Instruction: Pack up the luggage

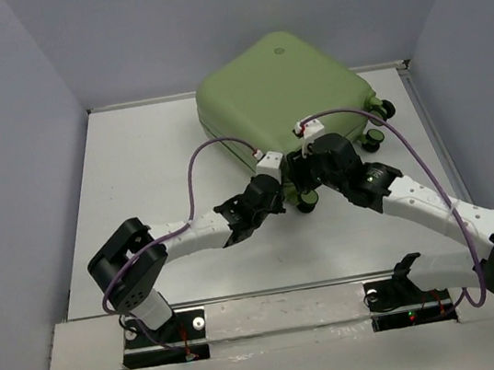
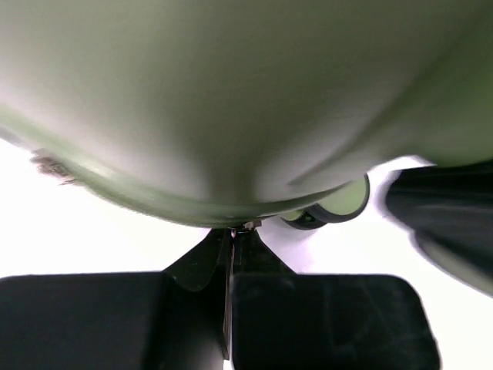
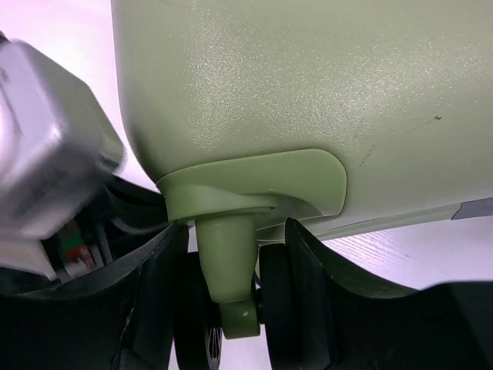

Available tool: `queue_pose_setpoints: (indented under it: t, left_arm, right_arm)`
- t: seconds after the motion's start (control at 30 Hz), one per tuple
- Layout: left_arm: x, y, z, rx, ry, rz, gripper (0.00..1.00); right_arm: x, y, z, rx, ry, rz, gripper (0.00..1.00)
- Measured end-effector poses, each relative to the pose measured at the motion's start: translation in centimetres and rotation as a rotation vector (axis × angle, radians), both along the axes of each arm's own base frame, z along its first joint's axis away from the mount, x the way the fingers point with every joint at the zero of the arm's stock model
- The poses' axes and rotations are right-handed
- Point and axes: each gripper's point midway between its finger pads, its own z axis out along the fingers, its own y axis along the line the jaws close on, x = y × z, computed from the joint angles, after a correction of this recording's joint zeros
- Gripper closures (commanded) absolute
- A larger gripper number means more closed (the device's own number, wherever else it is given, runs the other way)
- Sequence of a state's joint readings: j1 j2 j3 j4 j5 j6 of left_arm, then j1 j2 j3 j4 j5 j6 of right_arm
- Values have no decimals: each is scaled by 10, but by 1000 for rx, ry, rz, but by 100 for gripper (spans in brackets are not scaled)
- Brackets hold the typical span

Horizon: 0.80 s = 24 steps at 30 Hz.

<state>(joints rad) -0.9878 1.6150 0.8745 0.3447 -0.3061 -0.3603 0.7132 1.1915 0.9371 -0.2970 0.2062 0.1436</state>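
The luggage is a pale sage-green hard-shell suitcase, closed, at the back middle of the table. It fills the left wrist view and the right wrist view. My left gripper is at its near edge, jaws pressed together, tips at the seam on a small metal zipper pull. My right gripper is just to the right of it, closed round a green-and-black caster at the suitcase's near corner, a finger against each black wheel.
Two more casters stick out on the suitcase's right side. Another caster shows past the left fingertips. The left wrist's grey housing sits close beside my right gripper. Grey walls enclose the white table.
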Motion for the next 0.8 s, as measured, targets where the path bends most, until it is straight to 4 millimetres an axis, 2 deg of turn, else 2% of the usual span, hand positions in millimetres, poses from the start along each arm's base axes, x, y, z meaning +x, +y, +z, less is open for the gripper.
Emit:
queue_pose_setpoints:
  t: [0.07, 0.13, 0.23, 0.4, 0.43, 0.53, 0.57, 0.6, 0.63, 0.7, 0.77, 0.8]
  left_arm:
    - [2, 9, 0, -14, 1, 19, 94]
    - [12, 33, 1, -14, -3, 83, 94]
    - [25, 56, 4, -60, 20, 139, 94]
    - [28, 63, 5, -102, 56, 151, 93]
    - [29, 64, 6, -109, 62, 154, 77]
    - [30, 74, 8, -134, 66, 178, 45]
    - [32, 84, 13, -139, 51, 210, 27]
    - [36, 101, 21, -162, 32, 261, 19]
    - [37, 113, 31, -174, 8, 291, 5]
    - [36, 139, 70, -256, -66, 353, 1]
    - [24, 148, 111, -344, -134, 349, 1]
    - [14, 155, 142, -411, -190, 339, 1]
  right_arm:
    - [-1, -1, 1, 17, -10, -3, 93]
    - [-5, -2, 1, 28, -9, -3, 93]
    - [-9, 3, 4, 73, -5, 12, 93]
    - [-13, 11, 11, 130, -6, 30, 93]
    - [-14, 12, 13, 139, -7, 37, 93]
    - [-19, 20, 15, 158, -2, 71, 93]
    - [-22, 23, 14, 157, 2, 84, 93]
    - [-24, 24, 14, 155, 2, 91, 93]
    - [-25, 26, 14, 154, 1, 94, 93]
    - [-30, 31, 14, 148, -10, 102, 93]
    - [-39, 42, 15, 142, -22, 118, 93]
    - [-43, 46, 15, 144, -22, 126, 93]
